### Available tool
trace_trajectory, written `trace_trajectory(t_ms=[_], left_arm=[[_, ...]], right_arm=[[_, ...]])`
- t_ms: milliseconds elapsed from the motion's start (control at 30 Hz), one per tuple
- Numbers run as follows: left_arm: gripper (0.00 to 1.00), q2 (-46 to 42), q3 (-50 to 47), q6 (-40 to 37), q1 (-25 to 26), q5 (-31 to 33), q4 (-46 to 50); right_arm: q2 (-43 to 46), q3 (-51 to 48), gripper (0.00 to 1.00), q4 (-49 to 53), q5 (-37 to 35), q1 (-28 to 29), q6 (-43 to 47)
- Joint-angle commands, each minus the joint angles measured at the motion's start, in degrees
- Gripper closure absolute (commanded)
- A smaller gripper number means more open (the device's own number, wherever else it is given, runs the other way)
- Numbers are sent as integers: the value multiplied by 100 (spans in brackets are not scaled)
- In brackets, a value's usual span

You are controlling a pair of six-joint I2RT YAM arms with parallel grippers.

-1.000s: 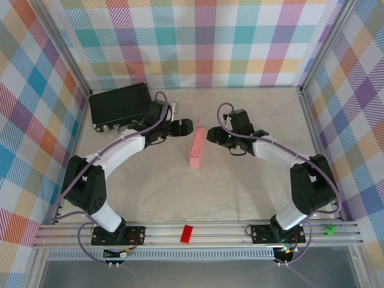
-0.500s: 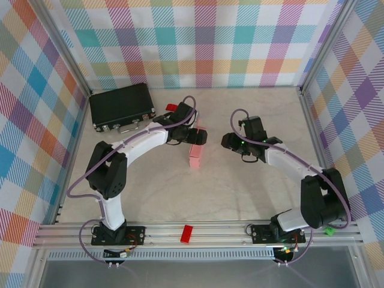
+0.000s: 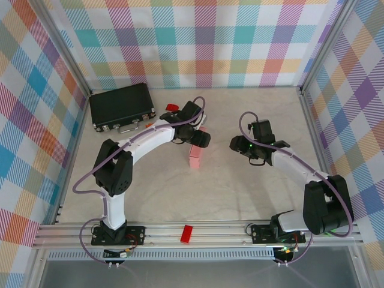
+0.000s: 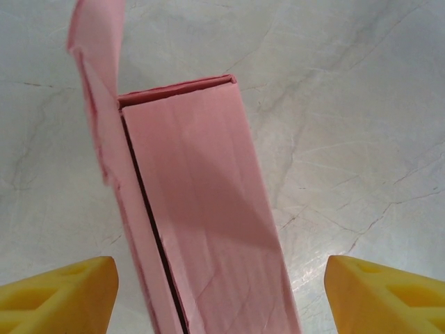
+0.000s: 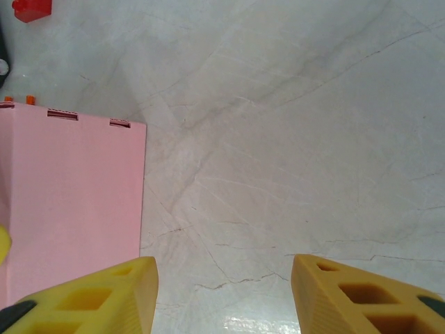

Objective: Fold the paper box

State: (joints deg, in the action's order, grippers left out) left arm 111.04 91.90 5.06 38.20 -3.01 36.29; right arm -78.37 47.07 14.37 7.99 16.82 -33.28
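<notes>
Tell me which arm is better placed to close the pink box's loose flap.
Left. Its gripper hangs right over the paper box, open fingers straddling it, the raised flap just ahead. The right gripper sits off to the side, apart from the box.

Two arms, the left arm (image 3: 143, 140) and the right arm (image 3: 294, 165), are pictured clad in white shells with black joints. Lilac cables (image 3: 81, 235) are looped along both, black base plates (image 3: 120, 234) are bolted on, and yellow, hollow-celled fingers (image 4: 55, 292) are fitted.
</notes>
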Motion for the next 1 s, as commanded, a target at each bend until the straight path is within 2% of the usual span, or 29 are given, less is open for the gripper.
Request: trace_trajectory(t_ms=[0, 333, 467, 567, 967], left_arm=[[26, 256, 251, -267, 71, -120, 409], [44, 263, 285, -610, 179, 109, 575], [46, 256, 341, -983, 177, 37, 666], [46, 290, 454, -1491, 178, -102, 821], [44, 554, 769, -4349, 171, -1211, 1179]], right_arm=[[143, -74, 46, 66, 45, -64, 151], [177, -162, 46, 65, 80, -117, 152], [207, -174, 46, 92, 71, -148, 161], [251, -193, 46, 126, 24, -177, 182], [462, -369, 46, 196, 36, -366, 221]])
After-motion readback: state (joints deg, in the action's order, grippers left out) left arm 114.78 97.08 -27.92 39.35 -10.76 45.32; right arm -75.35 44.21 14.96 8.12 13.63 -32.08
